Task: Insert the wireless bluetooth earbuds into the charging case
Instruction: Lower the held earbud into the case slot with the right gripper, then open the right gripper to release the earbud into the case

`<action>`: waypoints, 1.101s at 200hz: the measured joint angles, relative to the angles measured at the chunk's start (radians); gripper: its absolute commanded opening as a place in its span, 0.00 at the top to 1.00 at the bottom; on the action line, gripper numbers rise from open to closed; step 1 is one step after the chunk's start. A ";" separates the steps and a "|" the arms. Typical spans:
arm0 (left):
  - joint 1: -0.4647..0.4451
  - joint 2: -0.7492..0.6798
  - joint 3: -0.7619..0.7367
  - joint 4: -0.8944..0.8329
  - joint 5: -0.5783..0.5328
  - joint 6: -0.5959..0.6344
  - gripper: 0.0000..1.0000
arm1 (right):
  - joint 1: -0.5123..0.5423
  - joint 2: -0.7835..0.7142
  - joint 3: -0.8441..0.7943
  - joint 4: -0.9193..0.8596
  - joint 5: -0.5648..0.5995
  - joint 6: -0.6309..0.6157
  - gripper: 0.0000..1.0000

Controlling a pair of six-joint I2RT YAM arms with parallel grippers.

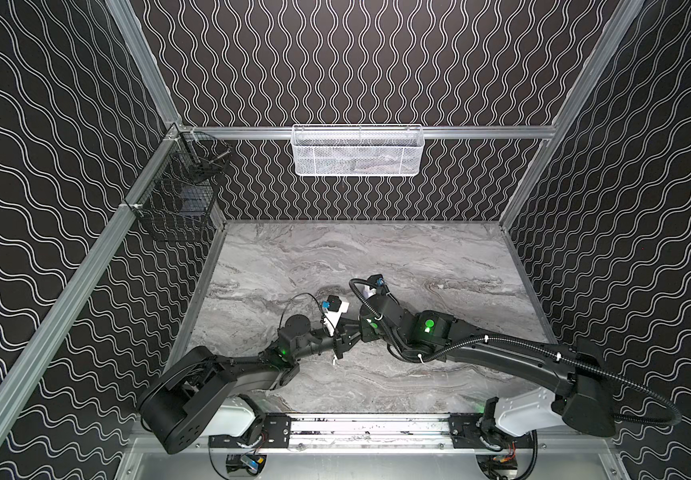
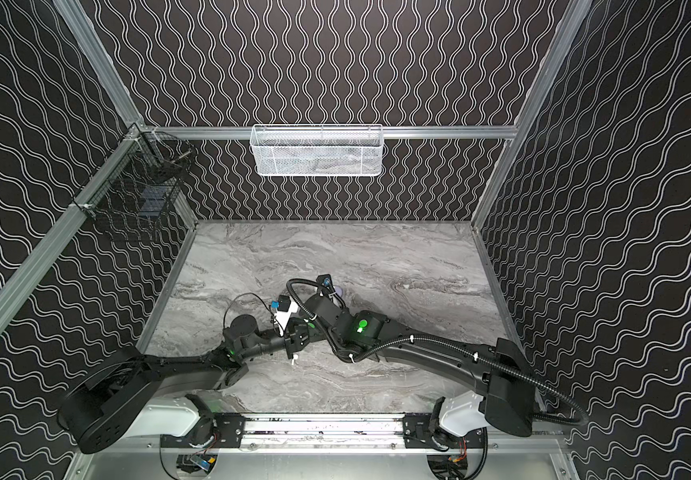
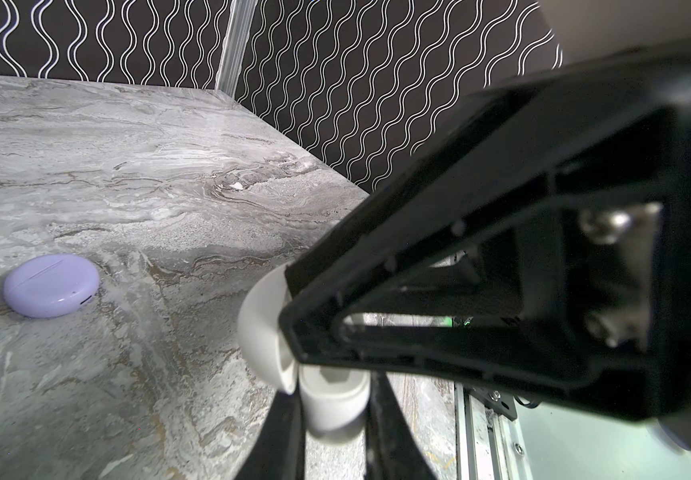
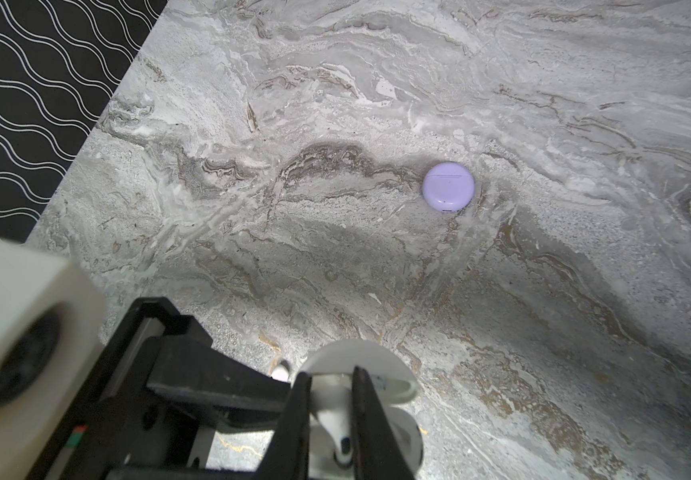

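Marble table (image 1: 377, 257): both arms meet over its near-centre. You have no loose clutter to work around there.

Left gripper (image 3: 331, 395): clenched on the white charging case (image 4: 356, 355), which it holds off the table. In the left wrist view the fingers flank the case body. The round lid stands open beside them.

Right gripper (image 4: 329, 386): clenched on a white earbud (image 4: 333, 428). The bud sits between the two fingers, stem and dark tip showing. It hangs directly over the open case, and I cannot tell whether it touches the well.

Lavender charging case (image 4: 447, 187): lies flat on the table with its lid closed, farther back and well apart from both grippers. You cannot see what is inside it.

Small pale piece (image 4: 281, 370): sits on the table just beside the open lid. It is too small to identify and may be another earbud.

Progress, as a judgement:
- The white case is open and presented, and one white bud is picked and brought over it.
- That bud is not yet seated.
- Left for you: lower it into its well, release it, fetch its partner and close the lid.
- Confirm the lavender pair, since neither lavender bud is in view.
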 measured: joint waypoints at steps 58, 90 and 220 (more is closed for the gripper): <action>0.000 -0.011 0.000 -0.026 -0.013 0.009 1.00 | 0.002 0.007 0.000 0.000 -0.007 0.000 0.86; 0.000 -0.017 -0.002 -0.031 -0.018 0.021 1.00 | 0.003 0.007 -0.003 0.000 -0.010 0.000 0.84; 0.000 -0.018 -0.004 -0.020 -0.021 0.022 1.00 | 0.004 0.000 -0.005 0.001 -0.017 0.000 0.73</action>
